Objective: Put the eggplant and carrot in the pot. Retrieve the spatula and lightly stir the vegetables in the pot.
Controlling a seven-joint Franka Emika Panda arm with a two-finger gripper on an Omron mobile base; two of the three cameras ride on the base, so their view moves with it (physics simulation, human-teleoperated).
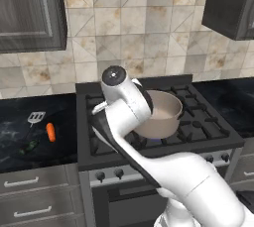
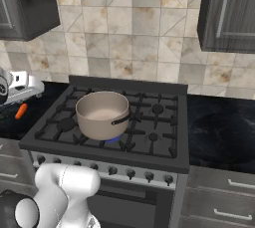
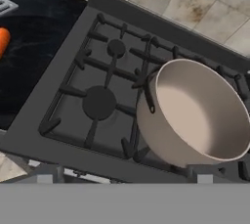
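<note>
stove (image 2: pixel 149 122): black grates, centre of the scene | tabletop (image 1: pixel 30 122): dark, left of the stove | pot (image 2: pixel 102 115): upright on the centre burner, nothing inside | pincer: jaws spread wide, holding nothing | eggplant (image 1: pixel 29 146), carrot (image 1: pixel 50 132), spatula (image 1: pixel 35 118): all on the tabletop, near one another, apart

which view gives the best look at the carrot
The left base view: the whole carrot lies unobstructed on the dark counter, between the spatula and eggplant. In the right base view it is a small orange sliver at the left edge; in the hand view its tip pokes in at the left edge.
</note>
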